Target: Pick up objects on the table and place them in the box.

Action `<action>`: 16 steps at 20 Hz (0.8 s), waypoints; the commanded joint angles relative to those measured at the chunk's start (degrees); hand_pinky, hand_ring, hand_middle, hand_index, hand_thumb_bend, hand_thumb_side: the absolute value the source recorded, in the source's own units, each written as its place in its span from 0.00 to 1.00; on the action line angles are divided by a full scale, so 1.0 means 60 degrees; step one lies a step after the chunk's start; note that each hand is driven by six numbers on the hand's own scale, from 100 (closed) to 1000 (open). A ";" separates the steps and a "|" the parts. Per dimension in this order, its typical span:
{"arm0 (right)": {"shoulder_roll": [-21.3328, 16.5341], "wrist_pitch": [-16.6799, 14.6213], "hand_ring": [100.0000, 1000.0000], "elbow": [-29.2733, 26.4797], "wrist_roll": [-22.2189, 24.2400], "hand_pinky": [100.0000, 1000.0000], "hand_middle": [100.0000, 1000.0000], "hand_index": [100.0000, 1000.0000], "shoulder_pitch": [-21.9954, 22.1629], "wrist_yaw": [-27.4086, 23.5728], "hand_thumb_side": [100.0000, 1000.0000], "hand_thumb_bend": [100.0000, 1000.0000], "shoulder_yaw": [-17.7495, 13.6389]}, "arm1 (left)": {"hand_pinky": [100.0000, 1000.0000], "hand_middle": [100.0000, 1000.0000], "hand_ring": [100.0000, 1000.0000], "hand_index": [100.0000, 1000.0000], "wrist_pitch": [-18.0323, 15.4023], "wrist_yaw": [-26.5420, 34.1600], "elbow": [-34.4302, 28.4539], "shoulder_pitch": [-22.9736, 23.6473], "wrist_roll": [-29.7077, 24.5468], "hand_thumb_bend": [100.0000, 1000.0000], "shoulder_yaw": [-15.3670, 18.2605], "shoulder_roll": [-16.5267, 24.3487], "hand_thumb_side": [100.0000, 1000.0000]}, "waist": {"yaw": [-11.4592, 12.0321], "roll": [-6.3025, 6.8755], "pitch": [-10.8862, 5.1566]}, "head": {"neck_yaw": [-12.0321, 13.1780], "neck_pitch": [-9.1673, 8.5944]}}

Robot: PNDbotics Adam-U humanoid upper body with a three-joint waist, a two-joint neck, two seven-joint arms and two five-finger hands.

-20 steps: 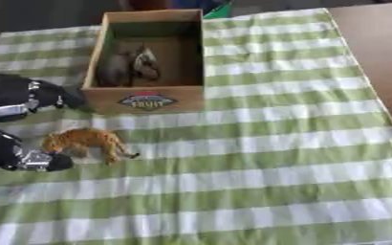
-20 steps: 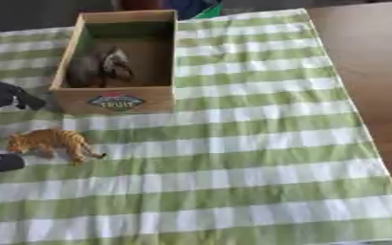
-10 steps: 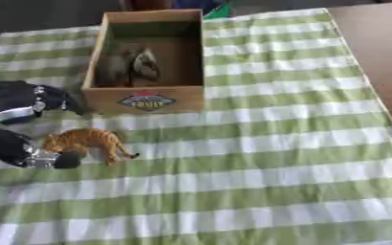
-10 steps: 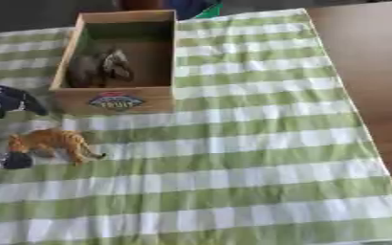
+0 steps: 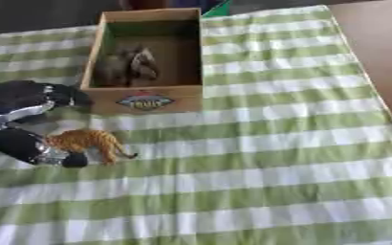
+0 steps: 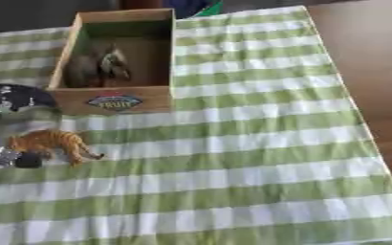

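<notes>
Landmark: the cardboard box (image 5: 146,100) standing at the far left of the green-checked cloth (image 5: 266,143) on the tabletop (image 5: 375,43); every place below is told from it.
Toy tiger: the orange tiger (image 5: 89,142) stands on the cloth just in front of the box's labelled front wall, toward its left corner, upright on its legs, tail pointing right.
Left hand: the left hand (image 5: 22,143) is at the tiger's head end, left of and in front of the box; its thumb and fingers are spread wide, with only the lower one at the tiger's head.
Change: over the last second the hand has come in from the left and opened wider at the tiger, which has stayed on the same spot of cloth; it looks not yet lifted.
Box contents: dark animal figures (image 6: 99,67) already lie inside, toward the left wall.
Right hand: just showing at the right edge of the right eye view.
Meaning: the grasp is not yet made; I judge the next move a closing of the hand, then a lift and a short carry over the front wall.
Risk: a hold at the head end only may let the body swing.
</notes>
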 commanded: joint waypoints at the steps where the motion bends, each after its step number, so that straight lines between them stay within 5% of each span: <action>1: -0.0079 0.0017 0.74 -0.0184 0.0061 0.83 0.69 0.87 -0.0055 -0.0064 1.00 0.00 -0.0132 | 0.65 0.88 0.91 0.98 -0.0071 -0.0051 0.0133 -0.0239 -0.0142 0.72 -0.0027 0.0056 0.98 | -0.0015 -0.0008 -0.0121 | 0.0056 -0.0100; 16: 0.0117 0.0149 0.73 -0.0184 0.0115 0.83 0.66 0.86 0.0041 -0.0164 0.99 0.00 -0.0221 | 0.60 0.76 0.84 0.90 -0.0184 -0.0453 0.0884 -0.0438 -0.0657 0.62 -0.0247 -0.0231 0.96 | -0.0061 -0.0039 -0.0020 | 0.0143 -0.0124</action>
